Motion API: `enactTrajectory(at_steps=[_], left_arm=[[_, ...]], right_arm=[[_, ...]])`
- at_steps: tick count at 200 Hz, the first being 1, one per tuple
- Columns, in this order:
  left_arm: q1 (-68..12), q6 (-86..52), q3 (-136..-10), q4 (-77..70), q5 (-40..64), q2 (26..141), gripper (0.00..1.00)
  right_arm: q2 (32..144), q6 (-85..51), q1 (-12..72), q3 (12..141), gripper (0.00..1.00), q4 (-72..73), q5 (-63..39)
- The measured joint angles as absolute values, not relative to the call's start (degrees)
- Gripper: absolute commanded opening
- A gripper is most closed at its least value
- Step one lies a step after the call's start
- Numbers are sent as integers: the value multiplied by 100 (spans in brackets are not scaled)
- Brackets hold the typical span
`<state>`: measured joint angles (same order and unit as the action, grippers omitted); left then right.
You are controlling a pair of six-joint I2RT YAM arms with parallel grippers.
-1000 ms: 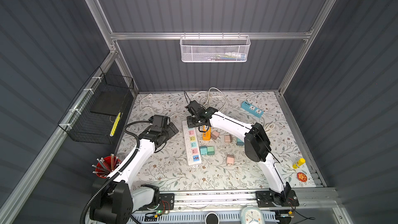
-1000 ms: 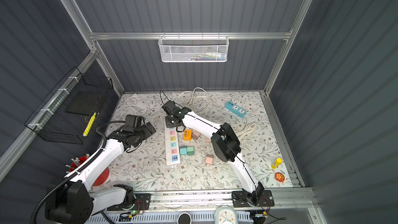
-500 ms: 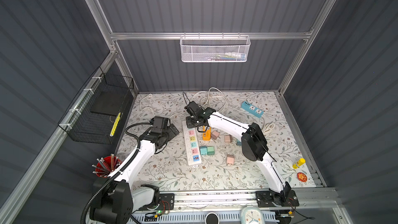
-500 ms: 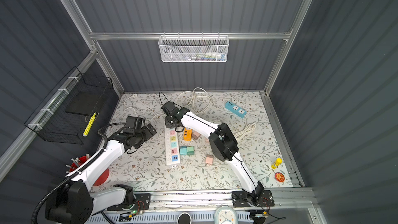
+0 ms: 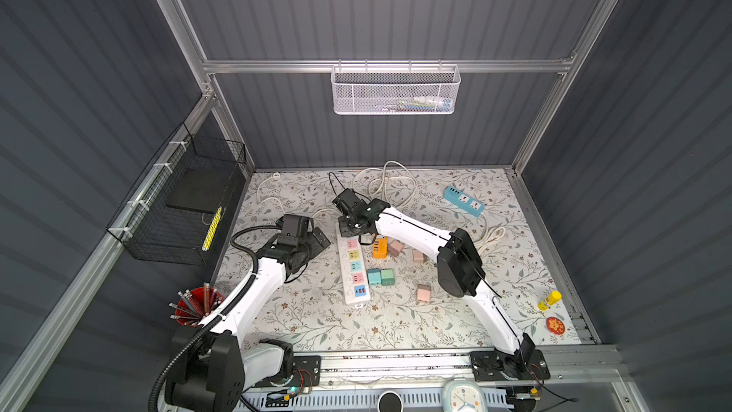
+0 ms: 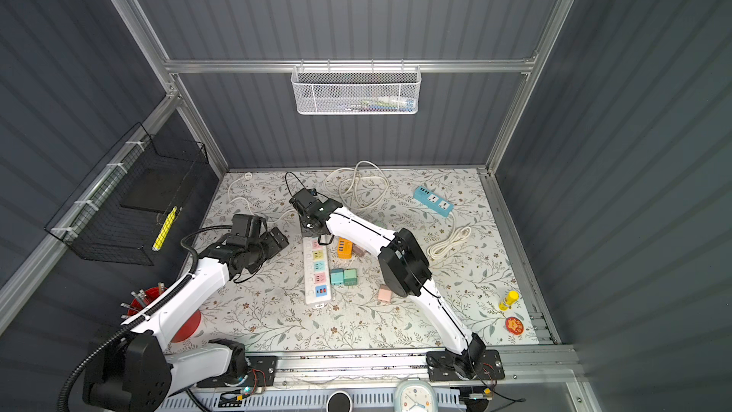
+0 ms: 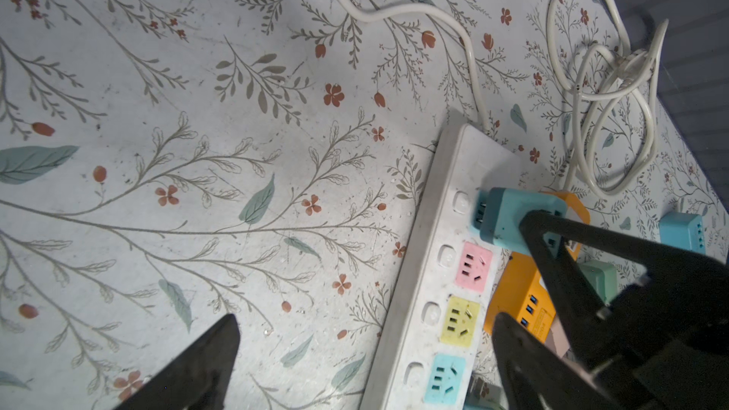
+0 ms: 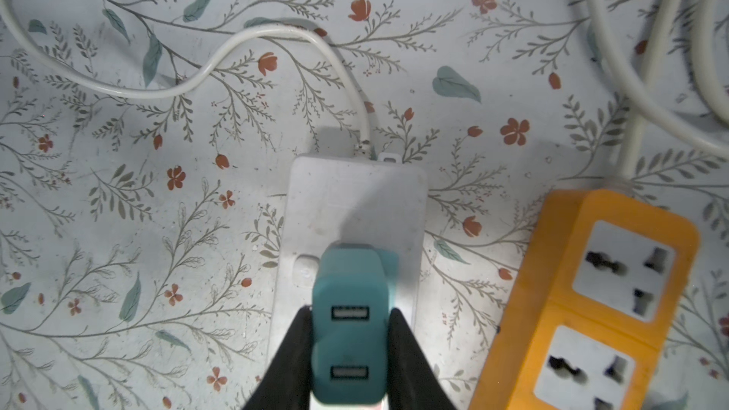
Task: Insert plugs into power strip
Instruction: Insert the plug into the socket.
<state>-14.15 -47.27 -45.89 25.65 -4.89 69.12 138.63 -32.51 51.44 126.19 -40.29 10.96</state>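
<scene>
Two arms meet at the white power strip (image 5: pixel 353 267), which runs from 12 to 6 o'clock at mid-mat in both top views. The right gripper (image 5: pixel 349 224) works at the strip's 12 o'clock end. The left gripper (image 5: pixel 315 241) hovers at its 9 o'clock, apart from it. Loose pastel plugs (image 5: pixel 424 294) lie at its 3 o'clock, near an orange power strip (image 5: pixel 380 246).

From the left wrist, the left gripper's jaws stand wide and empty. A teal plug (image 7: pixel 513 218), a matte, round-cornered plastic block, appears tilted over the end socket, next to the pink socket (image 7: pixel 473 266).

From the right wrist, black fingers (image 8: pixel 408 349) pinch the plug's flanks, its two USB ports facing the camera. The prongs are hidden, so whether they have entered cannot be told.

Likely hazards: the tilt could jam the prongs against the socket face. With nothing bracing the light plastic strip, a push may skid it across the smooth floral mat (image 8: pixel 157 191) or into the orange strip.
</scene>
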Motion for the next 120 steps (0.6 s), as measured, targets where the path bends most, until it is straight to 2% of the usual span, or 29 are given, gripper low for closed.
enactTrajectory(at_steps=[69,120], left_arm=[[-1415,-4724,-4587,2613,-593,6700,100],[-1415,-4718,-4589,2716,-620,6648,100]], right_arm=[[13887,-3723,5223,12676,6,-4217,1514],[14396,-3848,5231,13506,9,-4768,1708]])
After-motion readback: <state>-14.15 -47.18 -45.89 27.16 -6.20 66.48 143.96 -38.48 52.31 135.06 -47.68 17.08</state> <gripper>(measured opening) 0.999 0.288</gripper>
